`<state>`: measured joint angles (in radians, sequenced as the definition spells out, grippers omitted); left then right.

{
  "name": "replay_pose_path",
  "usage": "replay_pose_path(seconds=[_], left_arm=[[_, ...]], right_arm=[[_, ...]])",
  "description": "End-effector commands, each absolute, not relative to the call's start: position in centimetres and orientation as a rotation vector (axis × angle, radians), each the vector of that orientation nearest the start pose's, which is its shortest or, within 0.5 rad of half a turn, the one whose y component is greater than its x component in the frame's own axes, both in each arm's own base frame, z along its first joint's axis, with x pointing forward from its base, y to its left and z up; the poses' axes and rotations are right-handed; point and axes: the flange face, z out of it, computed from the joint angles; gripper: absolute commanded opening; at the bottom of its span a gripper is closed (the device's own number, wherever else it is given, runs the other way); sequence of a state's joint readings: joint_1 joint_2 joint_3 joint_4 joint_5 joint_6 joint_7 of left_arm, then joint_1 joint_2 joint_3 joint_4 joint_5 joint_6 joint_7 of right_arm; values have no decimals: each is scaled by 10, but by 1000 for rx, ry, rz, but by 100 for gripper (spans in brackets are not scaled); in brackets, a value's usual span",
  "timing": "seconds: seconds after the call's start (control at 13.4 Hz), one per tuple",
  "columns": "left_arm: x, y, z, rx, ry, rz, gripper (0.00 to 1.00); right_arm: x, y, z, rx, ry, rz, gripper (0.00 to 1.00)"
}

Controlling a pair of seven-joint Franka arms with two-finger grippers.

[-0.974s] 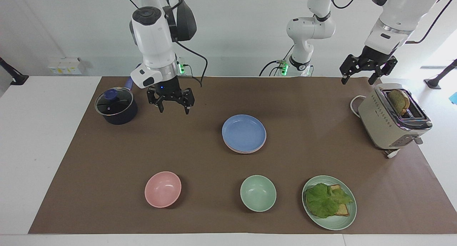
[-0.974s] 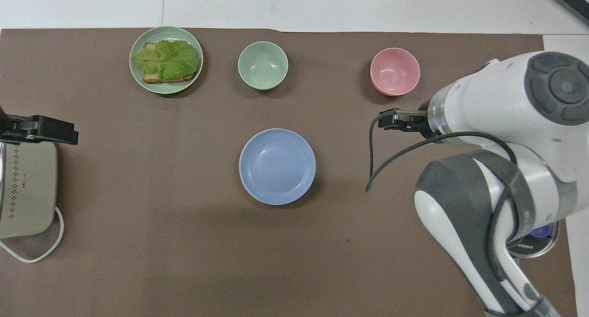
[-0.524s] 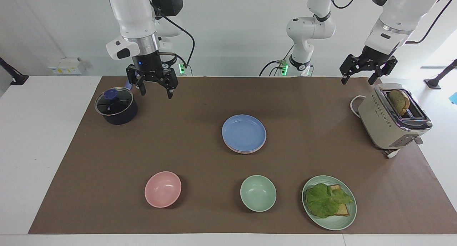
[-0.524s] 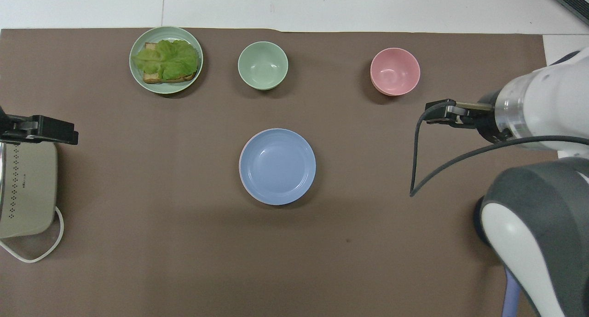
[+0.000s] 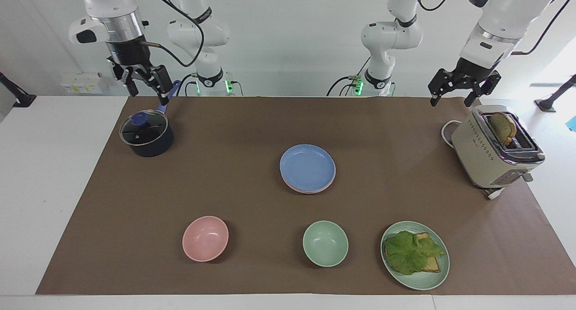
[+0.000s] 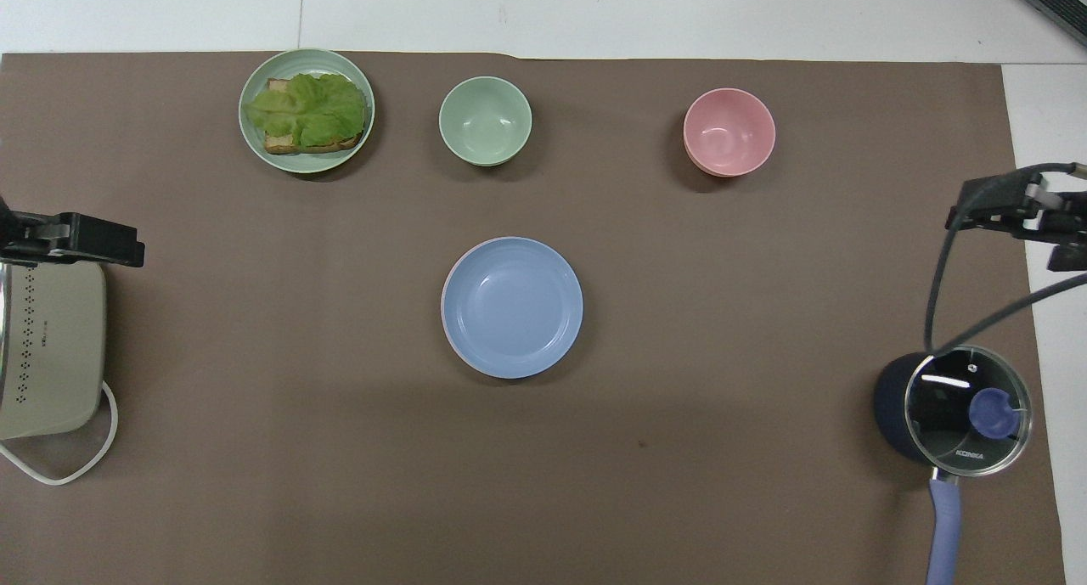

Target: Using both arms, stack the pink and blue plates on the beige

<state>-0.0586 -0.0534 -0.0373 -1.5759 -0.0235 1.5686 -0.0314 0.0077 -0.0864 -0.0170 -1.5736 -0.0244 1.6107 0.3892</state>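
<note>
blue plate [image 5: 307, 167]: round, matte, atop pink plate [image 5: 310, 190] | left gripper [image 5: 452, 97] jaws open | right gripper [image 5: 145, 86] jaws open

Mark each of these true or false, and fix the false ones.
1. The blue plate tops a stack mid-table. True.
2. The left gripper grips the toast in the toaster. False: it hangs open and empty above the table edge beside the toaster.
3. The right gripper is up in the air, holding nothing. True.
4. The lettuce sits in the green bowl. False: it lies on toast on the green plate.
5. The pot has no lid. False: a glass lid covers it.
</note>
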Motion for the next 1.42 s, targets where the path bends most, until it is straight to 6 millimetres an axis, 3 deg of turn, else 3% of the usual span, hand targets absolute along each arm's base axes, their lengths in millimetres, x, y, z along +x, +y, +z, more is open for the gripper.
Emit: replay_pose_path(seconds=[0.0,0.15,0.37,0.67,0.82,1.35], left_arm=[[530,-50,654,-3152,112,-59,100],[530,-50,654,-3152,110,-59,100],[530,-50,654,-3152,110,-59,100],[530,-50,654,-3152,110,-59,100],[530,-50,654,-3152,110,-59,100],[530,-50,654,-3152,112,-59,100]], right_arm=[[517,-48,678,-3089,491,-150,100],[512,-59,675,-3113,346,-131,100],[513,-52,654,-3125,269,-50,100],[506,-46,651,-3125,247,34,100],[505,-34,650,-3120,229,56,100],[507,-36,652,-3142,186,44,100]])
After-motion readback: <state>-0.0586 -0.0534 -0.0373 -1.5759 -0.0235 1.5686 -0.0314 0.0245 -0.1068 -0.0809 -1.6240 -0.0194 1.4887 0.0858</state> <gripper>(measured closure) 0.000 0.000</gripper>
